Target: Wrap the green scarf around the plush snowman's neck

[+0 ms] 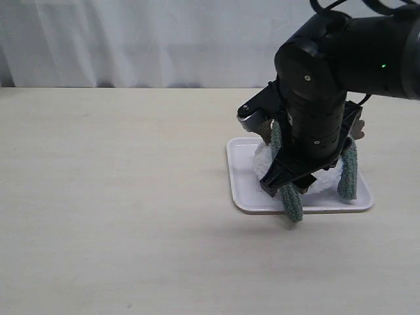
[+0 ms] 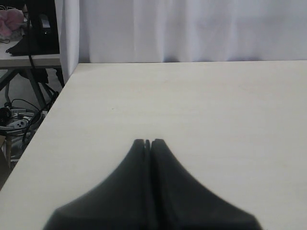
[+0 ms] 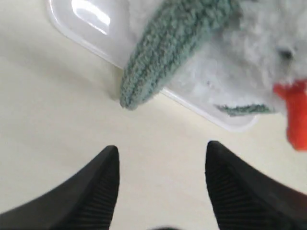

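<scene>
Scarf tail and claw decide what comes next. The right gripper (image 3: 162, 146) hangs with its jaws wide apart and nothing between them, just off the rim of the white tray (image 1: 239, 190). The near end of the green scarf (image 3: 168, 52) lies directly ahead of that gap, close but not touching.

Seen from the exterior camera, the tray sits at about 3 o'clock from the middle of the table (image 1: 118, 197). The plush snowman (image 3: 249, 62) lies on the tray, largely hidden under the arm. One scarf tail spills over the tray's 6 o'clock edge onto the table; the other rests along its 3 o'clock side. Both run roughly along the 12-to-6 line. A thin green band shows beside the head, near the orange nose (image 3: 297, 115), so the scarf probably already circles the neck, though the crease itself is covered.

The right arm is clearly the nearer one. The left gripper (image 2: 147, 142) has its jaws pressed together over bare table, well apart from the tray.
</scene>
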